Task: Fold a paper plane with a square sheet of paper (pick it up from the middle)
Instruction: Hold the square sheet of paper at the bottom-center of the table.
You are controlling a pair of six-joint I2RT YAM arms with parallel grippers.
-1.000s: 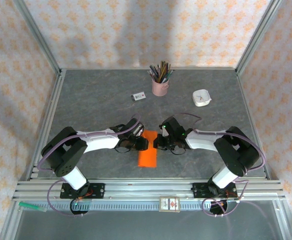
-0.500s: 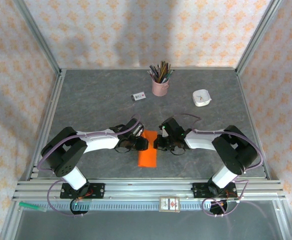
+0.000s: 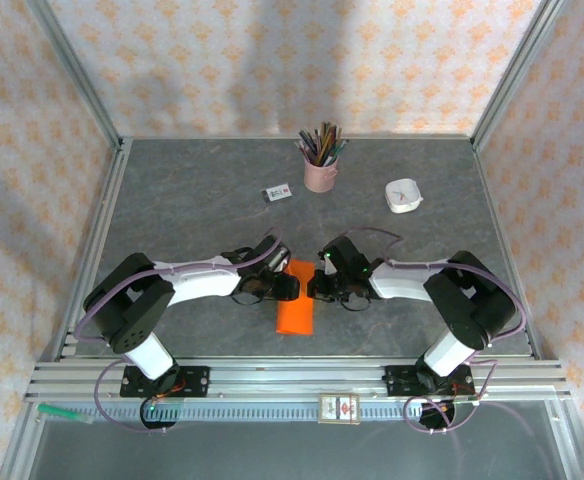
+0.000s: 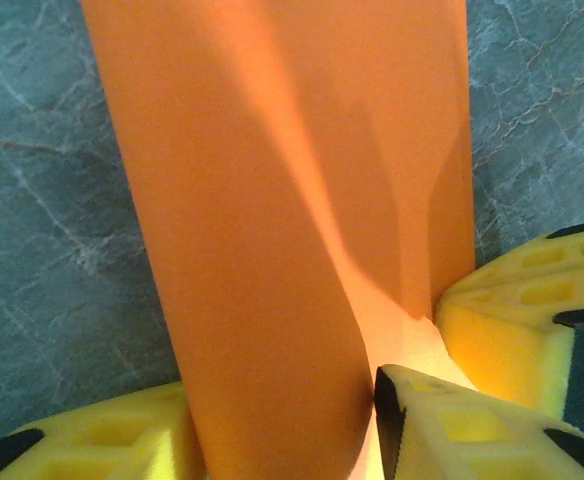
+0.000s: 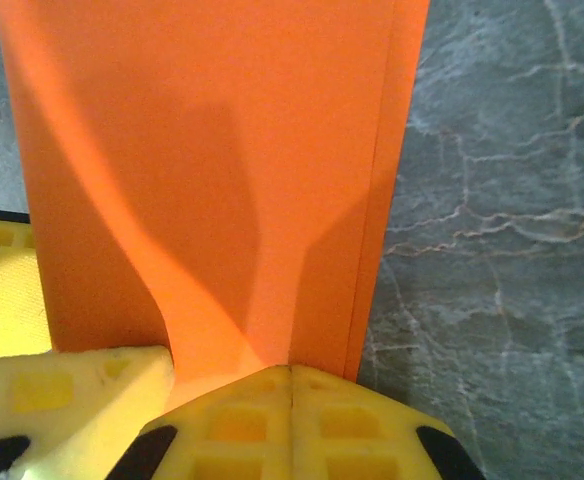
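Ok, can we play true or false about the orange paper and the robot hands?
1. The orange paper lies on the table between the left gripper and the right gripper. True.
2. A pink pencil cup and a white dish stand farther back. True.
3. The white dish is left of the pencil cup. False: it is to the cup's right.
4. The orange paper is a flat, open square. False: it is folded into a long, narrow strip.
5. The right gripper's fingers are wide apart. False: they are pressed together.
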